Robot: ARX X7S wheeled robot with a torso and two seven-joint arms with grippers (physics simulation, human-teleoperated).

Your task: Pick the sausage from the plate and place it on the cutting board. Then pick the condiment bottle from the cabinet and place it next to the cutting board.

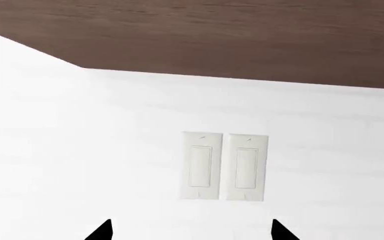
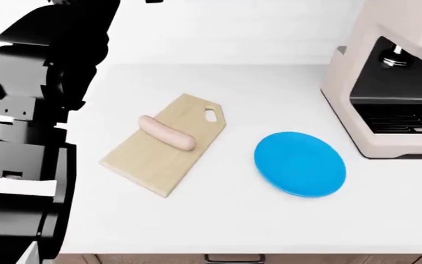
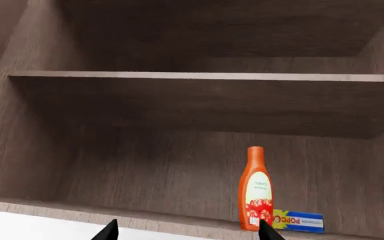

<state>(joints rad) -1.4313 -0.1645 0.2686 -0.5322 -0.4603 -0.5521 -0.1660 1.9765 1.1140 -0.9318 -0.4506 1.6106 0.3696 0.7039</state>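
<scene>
The pale pink sausage (image 2: 166,132) lies across the tan cutting board (image 2: 165,144); the blue plate (image 2: 300,163) sits bare beside it; the orange condiment bottle (image 3: 256,188) stands upright in the cabinet

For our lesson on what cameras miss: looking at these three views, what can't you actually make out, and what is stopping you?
- Right gripper, right wrist view: only two dark tips show; the rest is cut off by the frame edge.
- Left gripper, left wrist view: likewise cut off.
- Blue box behind the condiment bottle: partly hidden by the bottle.
- Coffee machine, head view: cut off by the frame edge.
- Head view: cabinet and bottle lie outside the frame.
</scene>
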